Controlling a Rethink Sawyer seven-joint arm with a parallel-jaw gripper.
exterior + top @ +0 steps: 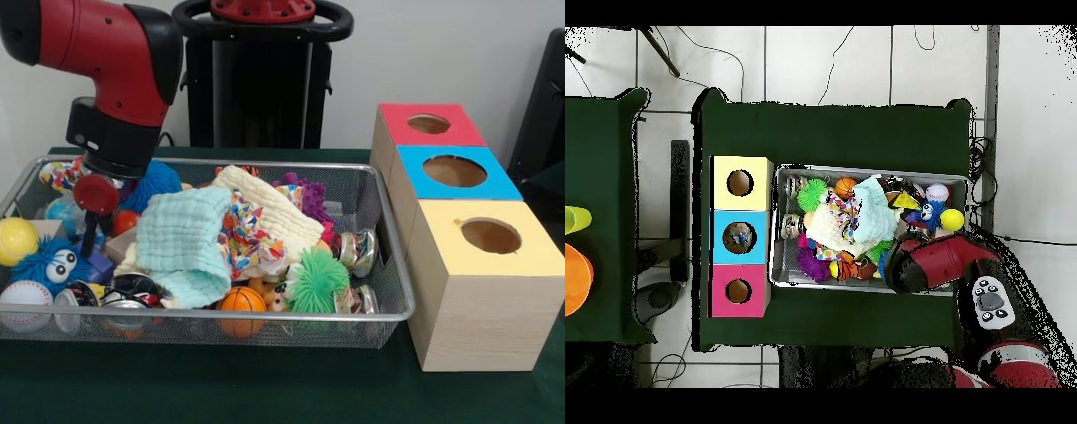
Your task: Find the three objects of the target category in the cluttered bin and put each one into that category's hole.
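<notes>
Close front view, high overhead; shared bin [388, 314] [960, 181].

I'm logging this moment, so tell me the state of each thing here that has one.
wire basket: full, heaped with toys and cloths
mint cloth: crumpled, on top of the pile
red-topped box: hole uncovered
blue-topped box: hole uncovered
yellow-topped box: hole uncovered
gripper: lowered into the basket, fingers visible

Wire-mesh bin [871, 171] full of toys, red arm [933, 263] over its corner, 3 boxes [741, 236] beside it
</notes>
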